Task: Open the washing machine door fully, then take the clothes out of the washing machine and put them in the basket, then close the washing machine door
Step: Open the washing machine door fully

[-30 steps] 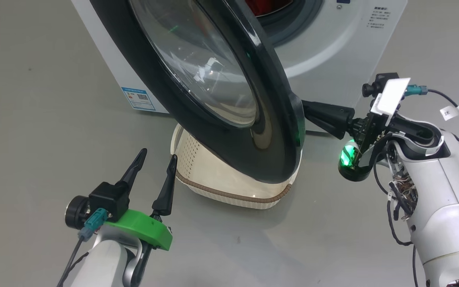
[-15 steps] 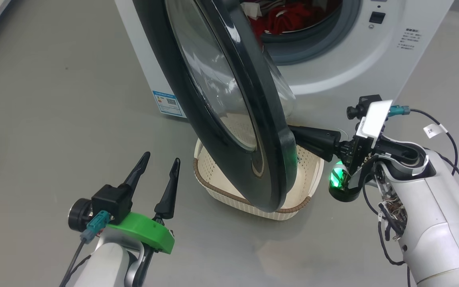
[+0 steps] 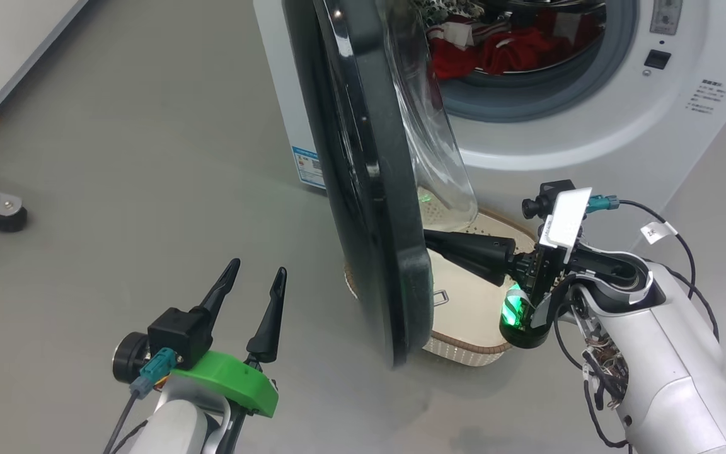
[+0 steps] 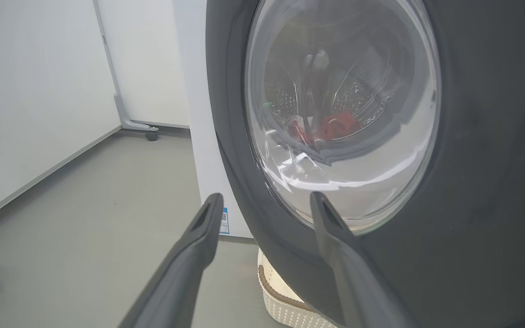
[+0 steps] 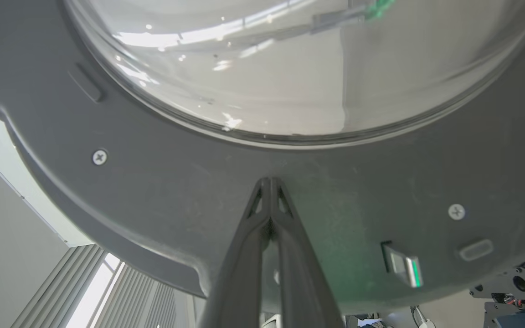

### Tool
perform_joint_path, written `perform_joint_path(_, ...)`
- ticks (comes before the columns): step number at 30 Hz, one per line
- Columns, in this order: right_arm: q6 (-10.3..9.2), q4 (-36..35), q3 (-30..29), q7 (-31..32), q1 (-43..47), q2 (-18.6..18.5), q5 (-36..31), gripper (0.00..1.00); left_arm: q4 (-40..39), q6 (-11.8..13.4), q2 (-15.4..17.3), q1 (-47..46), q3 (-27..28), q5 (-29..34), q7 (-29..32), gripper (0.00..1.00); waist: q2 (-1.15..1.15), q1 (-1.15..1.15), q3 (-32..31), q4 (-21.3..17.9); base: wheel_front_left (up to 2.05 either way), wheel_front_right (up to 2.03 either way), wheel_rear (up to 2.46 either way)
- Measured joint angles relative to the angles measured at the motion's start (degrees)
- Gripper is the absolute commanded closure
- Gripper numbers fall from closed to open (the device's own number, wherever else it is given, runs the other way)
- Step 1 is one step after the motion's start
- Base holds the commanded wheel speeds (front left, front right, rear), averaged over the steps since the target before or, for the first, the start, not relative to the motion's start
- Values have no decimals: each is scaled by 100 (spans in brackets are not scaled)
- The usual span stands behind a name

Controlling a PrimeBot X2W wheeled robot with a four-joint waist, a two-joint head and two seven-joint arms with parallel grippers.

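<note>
Door standing partly open, edge-on to head camera, directly ahead of right gripper. Right gripper fingers closed together, gripping nothing, tips touching door inner face just below glass bowl. Basket sitting on floor beneath right gripper, near door lower edge. Clothes lying in drum of washer, beyond and above right gripper. Left gripper hovering on door outer side, fingers spread wide, empty, apart from door.

White washing machine, its glossy black door swung open; red clothes inside; cream basket below the door.
</note>
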Motion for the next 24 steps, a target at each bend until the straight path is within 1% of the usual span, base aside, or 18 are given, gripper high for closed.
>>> perform_joint_path(11, -2, -302, 610, -237, 199, 3, 503, 100, -5, 9, 4, 54, -59, -77, 0, 0, 0, 0, -87, 410, 0, 0, 0)
perform_joint_path(13, -46, -350, 768, -290, 201, -7, 601, 100, -22, 62, 4, 90, -9, -77, 0, 0, 0, 0, -101, 469, 0, 0, 0)
perform_joint_path(17, -53, -446, 1027, -367, 201, 14, 723, 100, -69, 83, 16, 147, 98, -77, 0, 0, 0, 0, -116, 516, 0, 0, 0)
perform_joint_path(19, -53, -480, 1098, -423, 201, 20, 736, 100, -102, 125, 18, 162, 114, -77, 0, 0, 0, 0, -111, 522, 0, 0, 0)
perform_joint_path(24, -53, -519, 1214, -546, 200, 10, 787, 100, -156, 126, 16, 176, 144, -77, 0, 0, 0, 0, -100, 532, 0, 0, 0)
